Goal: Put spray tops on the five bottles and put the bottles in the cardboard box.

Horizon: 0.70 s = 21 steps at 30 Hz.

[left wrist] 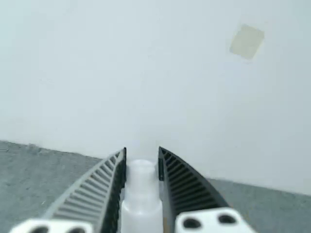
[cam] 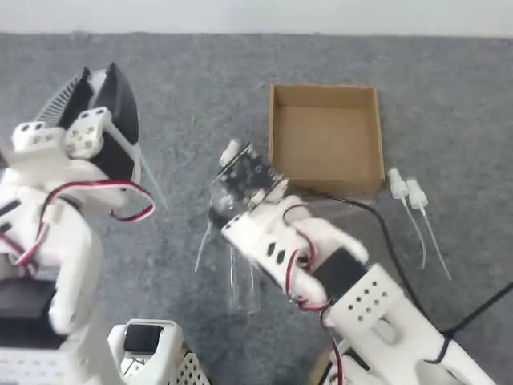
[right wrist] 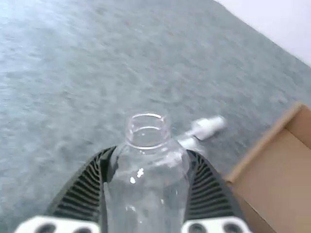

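Note:
My right gripper [right wrist: 146,194] is shut on a clear bottle [right wrist: 146,170], whose open neck has no top on it. In the high view this gripper [cam: 232,188] hangs left of the cardboard box [cam: 325,140], which holds nothing. A loose spray top [right wrist: 206,127] lies on the carpet just past the bottle's mouth, also seen as a white spray top [cam: 231,151] beside the box. My left gripper [left wrist: 142,162] is shut on a white spray top [left wrist: 142,194] and is raised at the far left [cam: 96,88], with the top's thin tube [cam: 152,183] hanging below.
Two more spray tops [cam: 407,192] with long tubes lie right of the box. Another clear bottle [cam: 242,281] rests on the grey carpet beside the right arm, and a thin tube [cam: 202,245] lies left of it. A black cable [cam: 385,228] runs from the box towards the lower right.

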Available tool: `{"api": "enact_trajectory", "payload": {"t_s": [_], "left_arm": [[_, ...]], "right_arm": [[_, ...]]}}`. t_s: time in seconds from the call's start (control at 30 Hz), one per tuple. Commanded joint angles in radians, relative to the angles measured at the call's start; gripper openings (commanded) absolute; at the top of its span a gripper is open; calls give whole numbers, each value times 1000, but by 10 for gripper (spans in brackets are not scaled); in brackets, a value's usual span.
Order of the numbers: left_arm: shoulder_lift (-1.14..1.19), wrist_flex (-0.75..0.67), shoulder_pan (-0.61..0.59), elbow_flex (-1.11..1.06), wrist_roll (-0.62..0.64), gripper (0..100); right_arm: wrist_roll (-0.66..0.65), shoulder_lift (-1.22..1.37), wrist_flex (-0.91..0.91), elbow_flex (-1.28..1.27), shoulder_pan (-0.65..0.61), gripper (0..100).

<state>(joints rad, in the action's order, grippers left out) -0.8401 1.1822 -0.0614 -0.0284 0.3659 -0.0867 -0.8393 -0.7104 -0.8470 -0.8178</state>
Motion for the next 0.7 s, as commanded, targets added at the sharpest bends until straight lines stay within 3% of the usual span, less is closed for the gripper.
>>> {"api": "enact_trajectory", "payload": {"t_s": [0.0,0.2,0.67], "left_arm": [[18,-117,14,-58,41,9],[15,-140,117,-139,44,9],[-3,-140,121,-251,40,9]], "right_arm": [[21,-50,44,-2,-79,6],[21,-61,61,-48,-111,6],[29,-62,114,-78,-107,6]]}}
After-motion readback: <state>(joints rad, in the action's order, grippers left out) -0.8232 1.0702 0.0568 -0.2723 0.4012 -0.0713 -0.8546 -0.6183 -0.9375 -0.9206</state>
